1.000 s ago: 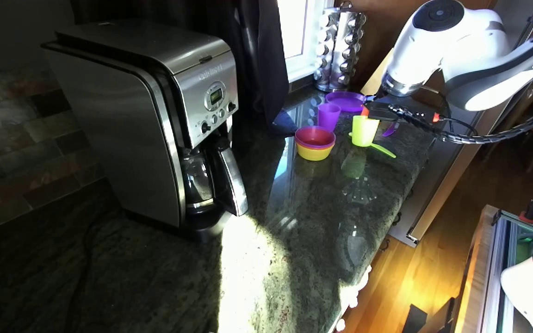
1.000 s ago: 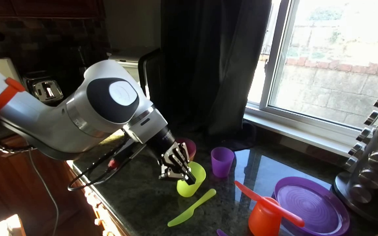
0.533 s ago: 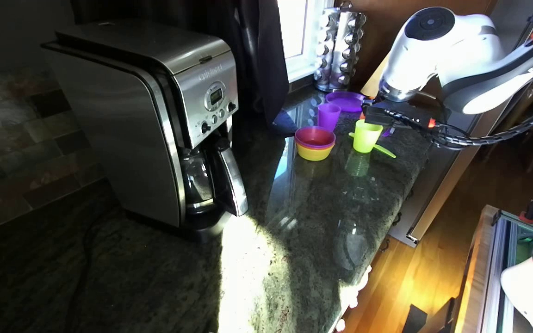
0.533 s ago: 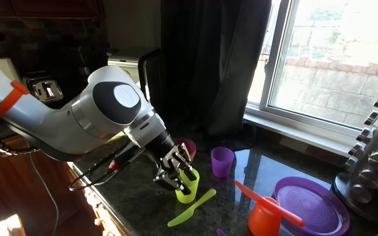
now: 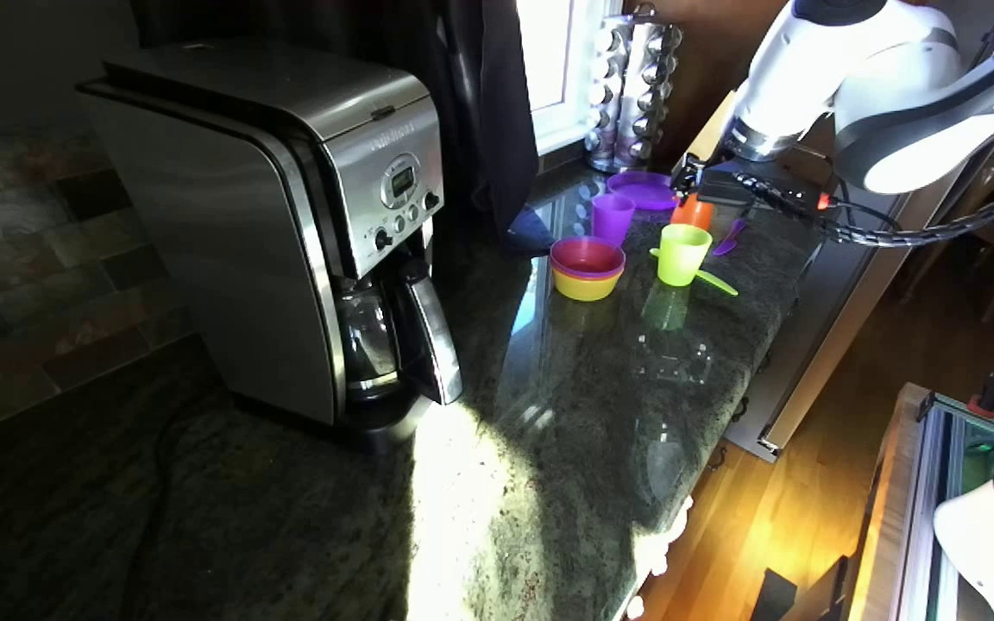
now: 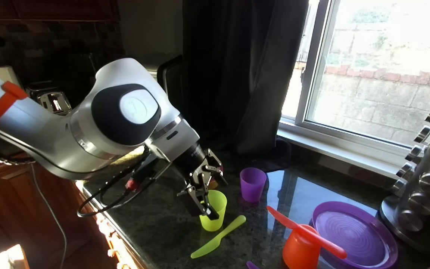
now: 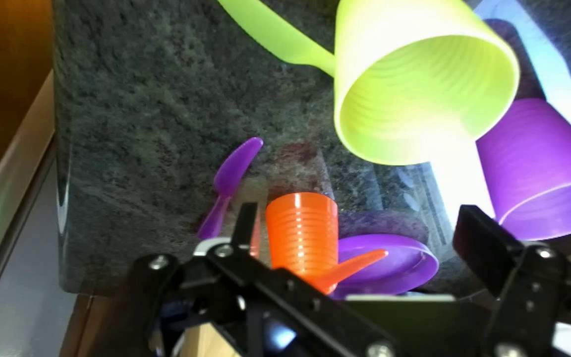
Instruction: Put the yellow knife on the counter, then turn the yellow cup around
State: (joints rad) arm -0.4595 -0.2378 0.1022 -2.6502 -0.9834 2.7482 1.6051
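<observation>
Pincer point(image 6: 217, 198) spread — slanting down from the bent arm point(image 6: 125, 112) — near the upright yellow cup point(image 5: 682, 258).

Gripper point(image 7: 357, 213) higher, spread wider, yel. cup point(image 5: 683, 257) upright vs. prev. tilt

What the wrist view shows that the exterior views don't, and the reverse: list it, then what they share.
Only the wrist view shows a corner of the counter. Only the exterior views show the coffee maker, the black curtain and the white arm. All share the yellow cup, the yellow knife, the purple cup, the orange cup, the purple plate and the open gripper.
</observation>
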